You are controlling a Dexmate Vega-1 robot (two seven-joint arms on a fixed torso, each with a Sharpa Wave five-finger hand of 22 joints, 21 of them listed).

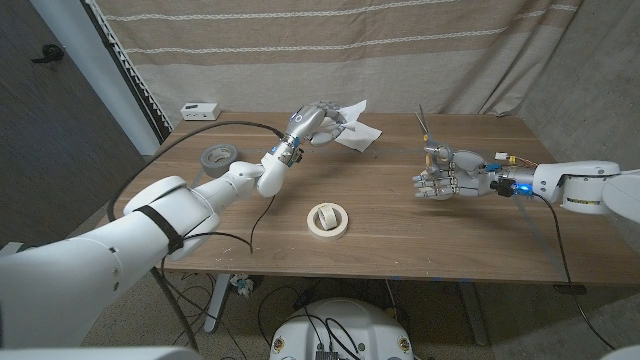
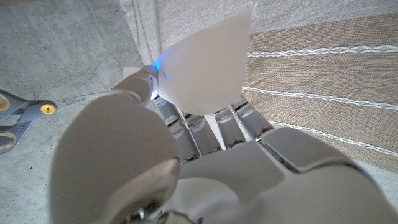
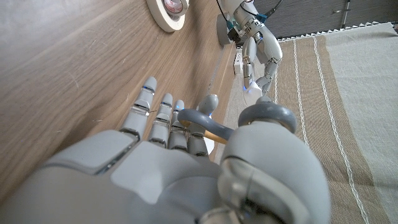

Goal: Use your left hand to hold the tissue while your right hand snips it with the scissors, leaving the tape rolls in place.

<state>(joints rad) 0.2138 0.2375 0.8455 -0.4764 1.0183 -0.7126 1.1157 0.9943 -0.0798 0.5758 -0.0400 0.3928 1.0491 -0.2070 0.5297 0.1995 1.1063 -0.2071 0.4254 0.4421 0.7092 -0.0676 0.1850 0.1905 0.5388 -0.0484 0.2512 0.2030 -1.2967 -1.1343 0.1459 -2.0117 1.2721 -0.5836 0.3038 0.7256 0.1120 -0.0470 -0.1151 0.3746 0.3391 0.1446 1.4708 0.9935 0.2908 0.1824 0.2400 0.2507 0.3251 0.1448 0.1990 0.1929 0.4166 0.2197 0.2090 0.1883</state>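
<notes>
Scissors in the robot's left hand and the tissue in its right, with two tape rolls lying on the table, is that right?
No, swapped. The head view shows the left hand holding the tissue and the right hand holding the scissors. The two tape rolls do lie on the table.

Head view: from above the robot, looking down across the table (image 1: 400,235) toward the curtain (image 1: 330,50).
Left wrist: tight behind the left hand (image 2: 205,168), facing the curtain.
Right wrist: close behind the right hand (image 3: 186,168), along the tabletop.
Shared: scissors (image 2: 18,115), tape roll (image 3: 168,12), left arm.
</notes>
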